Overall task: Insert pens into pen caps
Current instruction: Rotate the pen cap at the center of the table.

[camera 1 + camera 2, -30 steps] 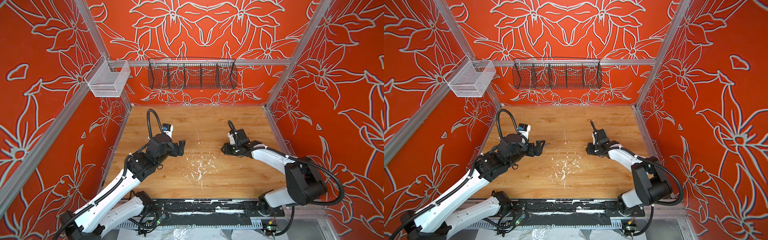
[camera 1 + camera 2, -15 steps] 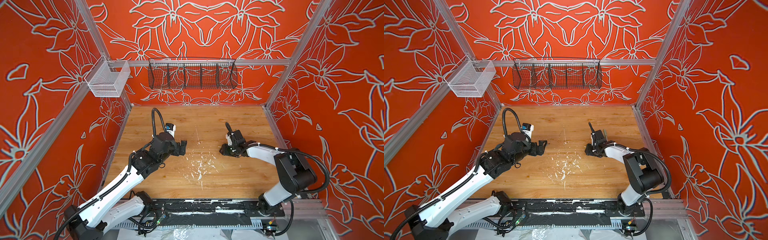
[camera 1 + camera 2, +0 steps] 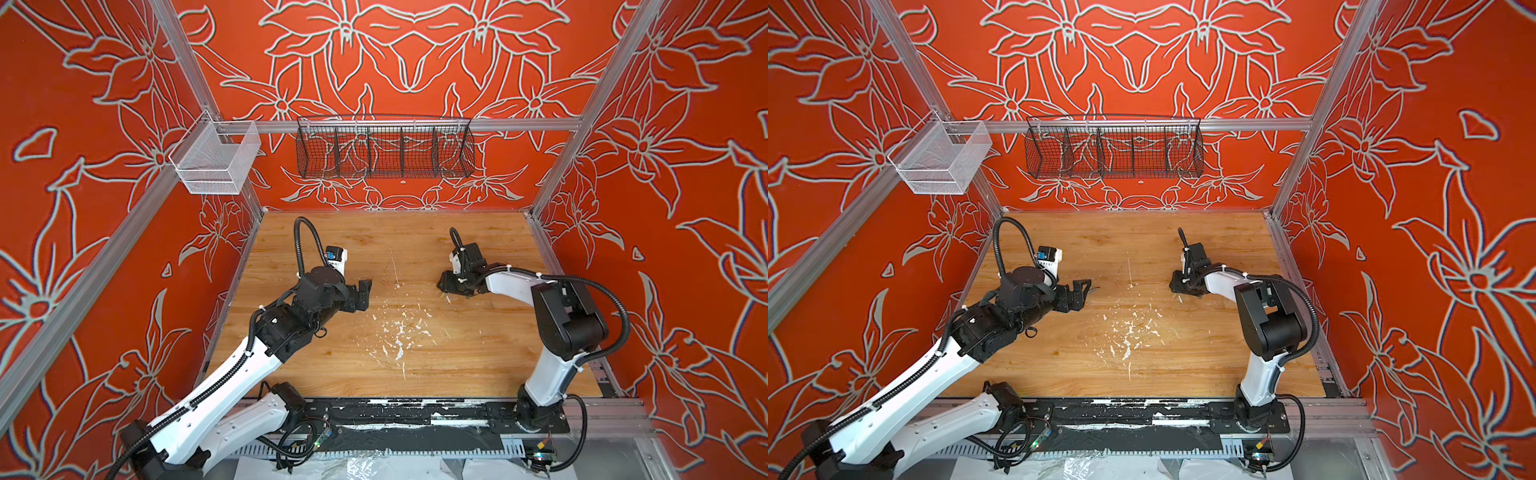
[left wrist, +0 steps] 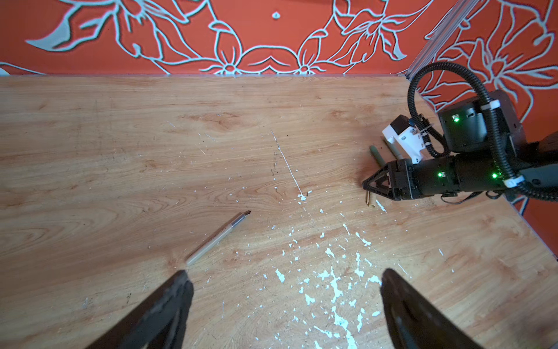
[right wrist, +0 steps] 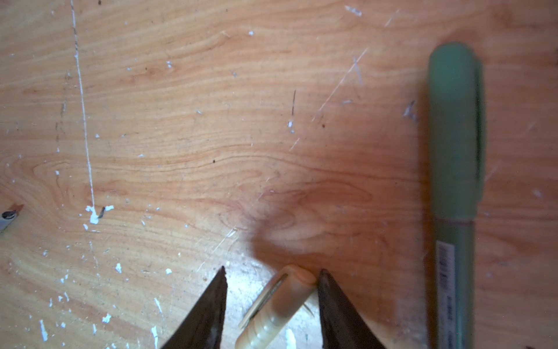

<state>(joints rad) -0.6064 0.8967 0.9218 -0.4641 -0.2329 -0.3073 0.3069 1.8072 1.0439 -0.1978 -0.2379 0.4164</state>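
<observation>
A tan pen [image 4: 216,238] lies uncapped on the wooden table [image 4: 120,151], its dark tip pointing toward the middle. My left gripper [image 4: 285,271] hovers wide open just behind the pen's blunt end, holding nothing; in both top views it is left of centre [image 3: 365,291] [image 3: 1086,286]. My right gripper [image 5: 273,270] [image 3: 442,286] is low over the table, open around the tan pen cap [image 5: 277,305] [image 4: 370,201]. One fingertip [image 5: 324,281] touches the cap's closed end; the other stands apart. Beside it lies a green pen [image 5: 453,287] with its green cap [image 5: 454,121] on it.
White paint flecks [image 4: 332,284] scatter over the middle of the table. A second green stick [image 4: 392,148] lies partly hidden behind my right wrist. A black wire basket [image 3: 384,145] and a white mesh basket [image 3: 214,160] hang on the walls above.
My right arm's elbow has swung up and inward while its gripper stayed low at the tan cap. My left gripper is in about the same place as before, still wide open.
</observation>
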